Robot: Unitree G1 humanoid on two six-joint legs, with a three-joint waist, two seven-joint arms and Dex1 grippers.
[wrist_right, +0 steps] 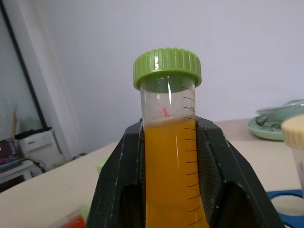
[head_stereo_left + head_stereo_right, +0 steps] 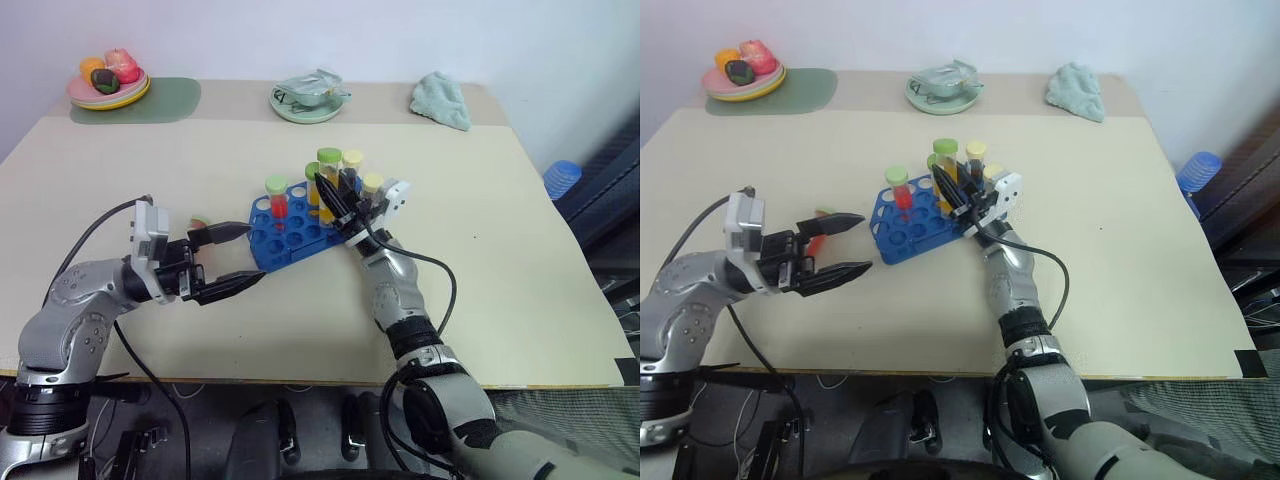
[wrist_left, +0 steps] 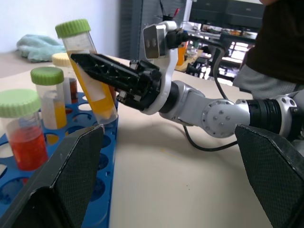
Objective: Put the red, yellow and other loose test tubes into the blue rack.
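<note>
Right two-fingered black gripper [image 3: 102,71] clamped on a clear plastic tube of yellow liquid with a green cap [image 1: 167,142], gripped along the body so that cap and tapered tip stay free. Tube tilted over the bright blue plastic rack with a grid of round holes [image 2: 290,232], tip at or just inside a hole near the rack's edge; tilt judged as the angle at which it is being drawn out of the rack.

Rack near the middle of the pale tabletop [image 2: 500,290]. Standing upright in it: a green-capped tube of red liquid [image 2: 277,200], a shorter green-capped tube of yellow liquid [image 3: 50,102], and pale-yellow-capped tubes [image 2: 372,185] behind the gripper, contents partly hidden.

Left black gripper [image 2: 225,260] spread wide and holding nothing, poised level just beside the rack's near-left corner, apparently to steady the rack or wait clear of the other arm. A small red-and-green object [image 2: 199,222] partly hidden behind its upper finger; cannot tell what it is.

Along the far edge: a plate of fruit [image 2: 108,85] on a green mat, a pale green dish with a crumpled packet [image 2: 310,98], and a light teal cloth [image 2: 440,100].
</note>
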